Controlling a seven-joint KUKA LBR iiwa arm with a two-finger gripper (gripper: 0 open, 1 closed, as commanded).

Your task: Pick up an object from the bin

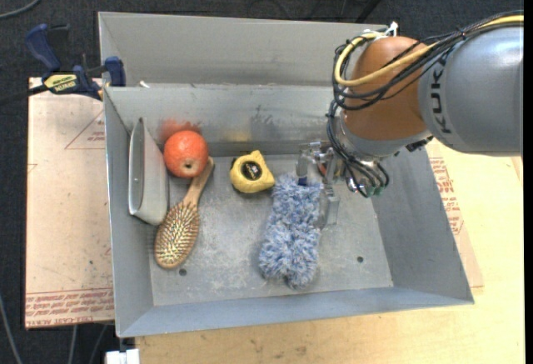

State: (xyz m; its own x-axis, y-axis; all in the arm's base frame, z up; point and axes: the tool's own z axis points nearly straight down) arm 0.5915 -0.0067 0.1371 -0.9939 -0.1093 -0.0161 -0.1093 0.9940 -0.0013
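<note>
Blue-and-white shaggy cloth [290,241] lies right under the tool [321,187] and stretches away from it toward the front wall of the bin [291,308], with its upper end at the tool's tip. You look to be at the descend-and-grasp step, and the cloth is not yet lifted. Whether the tool is open or closed you cannot tell: the orange-covered wrist and its cables hang over it, and its metal merges with the pile. Next you would likely need to gather a firm bunch of pile, then rise straight. Just beside the tool, away from the arm, sits a yellow tape measure [251,172]; keep clear of it.
</note>
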